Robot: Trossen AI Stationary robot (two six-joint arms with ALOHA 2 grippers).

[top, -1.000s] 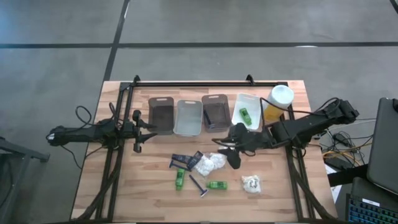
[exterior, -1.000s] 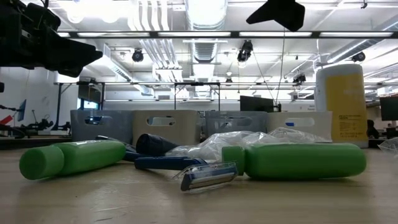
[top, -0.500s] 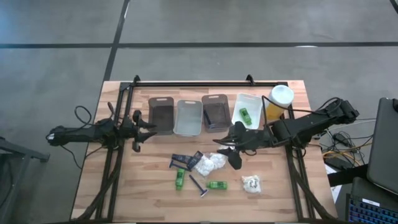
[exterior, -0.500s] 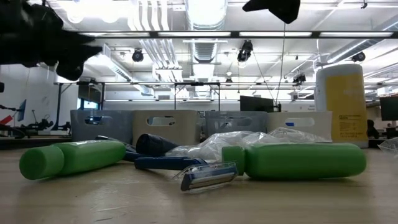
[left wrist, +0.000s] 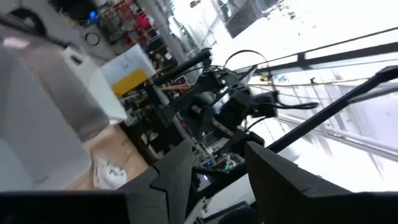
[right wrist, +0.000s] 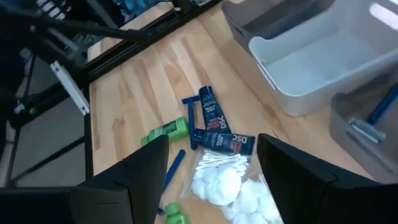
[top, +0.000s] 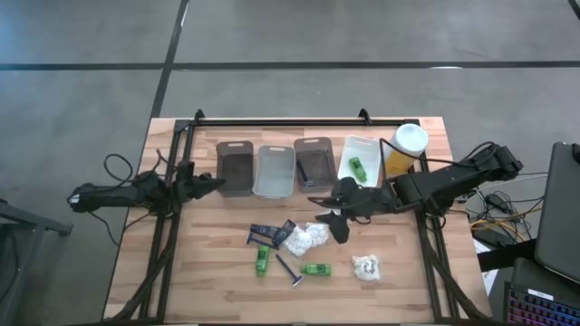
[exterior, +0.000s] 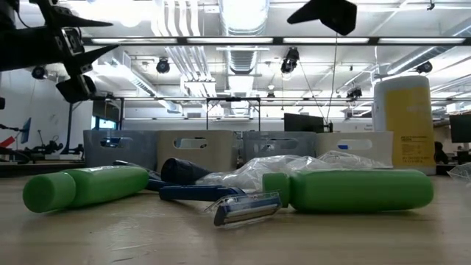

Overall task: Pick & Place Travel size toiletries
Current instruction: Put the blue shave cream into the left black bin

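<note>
1. My right gripper is spread open and holds nothing.
2. Below it: crinkly clear sachet, flat navy packets, glossy green bottle.
3. Pale plank table; grey concrete floor beyond.

"DSC" reads in white letters on the navy packet lying just ahead of the right gripper, between its fingers. Yellow bottle has a small print label, too small to read.

Green bottles, navy packets, a razor and white sachets lie flat mid-surface.
</note>
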